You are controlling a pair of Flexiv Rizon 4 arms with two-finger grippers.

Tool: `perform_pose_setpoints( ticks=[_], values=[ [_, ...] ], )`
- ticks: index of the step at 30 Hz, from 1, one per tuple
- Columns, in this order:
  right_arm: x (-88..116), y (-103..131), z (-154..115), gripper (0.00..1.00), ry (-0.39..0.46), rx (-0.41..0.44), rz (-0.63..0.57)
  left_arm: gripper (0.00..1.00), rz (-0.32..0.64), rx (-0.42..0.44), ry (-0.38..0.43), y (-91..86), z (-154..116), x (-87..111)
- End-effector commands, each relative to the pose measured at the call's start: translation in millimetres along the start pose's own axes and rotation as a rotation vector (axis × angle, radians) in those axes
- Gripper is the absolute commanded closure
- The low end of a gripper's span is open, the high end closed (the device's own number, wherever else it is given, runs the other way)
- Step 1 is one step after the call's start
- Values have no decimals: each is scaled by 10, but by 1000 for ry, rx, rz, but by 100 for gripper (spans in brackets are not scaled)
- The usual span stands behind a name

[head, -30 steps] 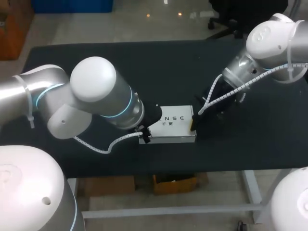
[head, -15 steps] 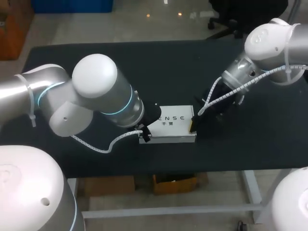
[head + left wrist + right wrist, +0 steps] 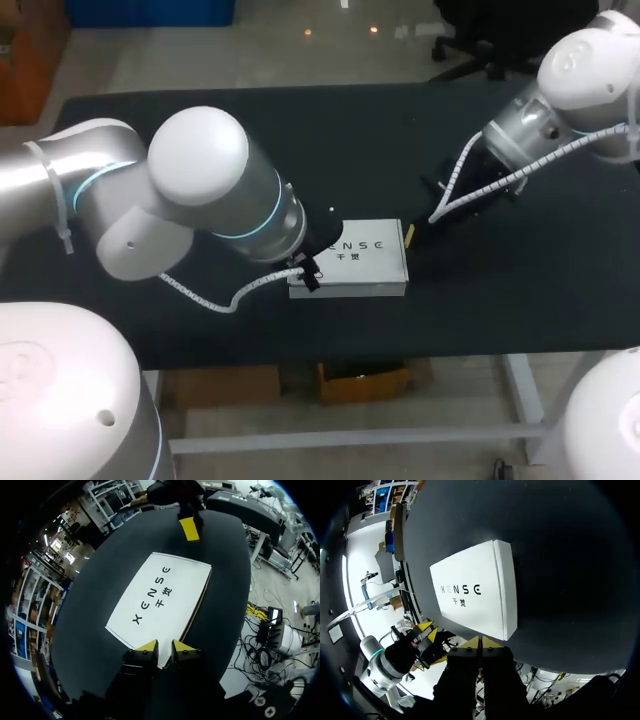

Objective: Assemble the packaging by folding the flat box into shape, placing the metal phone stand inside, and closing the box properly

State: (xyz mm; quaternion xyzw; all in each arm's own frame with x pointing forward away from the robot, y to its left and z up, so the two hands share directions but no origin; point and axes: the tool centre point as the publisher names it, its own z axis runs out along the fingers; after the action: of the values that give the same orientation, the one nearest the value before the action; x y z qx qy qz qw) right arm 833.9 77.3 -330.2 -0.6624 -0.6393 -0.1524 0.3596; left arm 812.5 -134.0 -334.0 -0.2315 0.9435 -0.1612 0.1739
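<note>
The left gripper (image 3: 165, 649) is at the 7 o'clock corner of the shallow white cardboard box (image 3: 362, 256). Its yellow fingertips stand a narrow gap apart, and that corner shows in the gap. The box lies flat, black lettering up, near the 6 o'clock edge of the black table (image 3: 200, 130). Just off the box's 2 o'clock corner, the right gripper (image 3: 480, 643) has its fingers pressed together on nothing.

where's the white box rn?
Head view: the white box lies flat on the table, near its front edge at centre, left jaws at its left end, right jaws off its right end.
</note>
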Motion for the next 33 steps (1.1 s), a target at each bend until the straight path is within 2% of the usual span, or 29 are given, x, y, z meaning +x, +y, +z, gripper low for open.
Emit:
perform_pose_setpoints(
  ticks=[1, 2, 3, 5, 6, 11, 17, 21, 22, 33],
  values=[
    [-33, -87, -277, 72, 6, -83, -57, 0, -11, -34, 3, -97, -107, 42],
    [-40, -71, -335, 59, 3, -100, -77, 0, -14, -40, 8, -109, -128, 60],
    [-43, -57, -396, 51, -1, -117, -107, 0, -22, -45, 23, -122, -151, 83],
    [-51, -36, -503, 4, 17, -138, -204, 0, -30, -59, 42, -140, -204, 146],
    [-59, -36, -562, 0, 32, -147, -271, 0, -33, -60, 50, -145, -230, 178],
    [-52, 11, -769, 0, -12, -216, -391, 0, -73, -82, 85, -148, -303, 321],
    [-14, 63, -1008, 0, -23, -287, -504, 0, -139, -118, 136, -116, -325, 450],
    [17, 69, -1140, 0, -73, -319, -586, 0, -203, -189, 205, -83, -279, 515],
    [17, 69, -1140, 0, -73, -319, -586, 0, -214, -244, 221, -75, -247, 528],
    [17, 69, -1140, 0, -73, -319, -586, 0, -214, -244, 221, -75, -247, 528]
  ],
)
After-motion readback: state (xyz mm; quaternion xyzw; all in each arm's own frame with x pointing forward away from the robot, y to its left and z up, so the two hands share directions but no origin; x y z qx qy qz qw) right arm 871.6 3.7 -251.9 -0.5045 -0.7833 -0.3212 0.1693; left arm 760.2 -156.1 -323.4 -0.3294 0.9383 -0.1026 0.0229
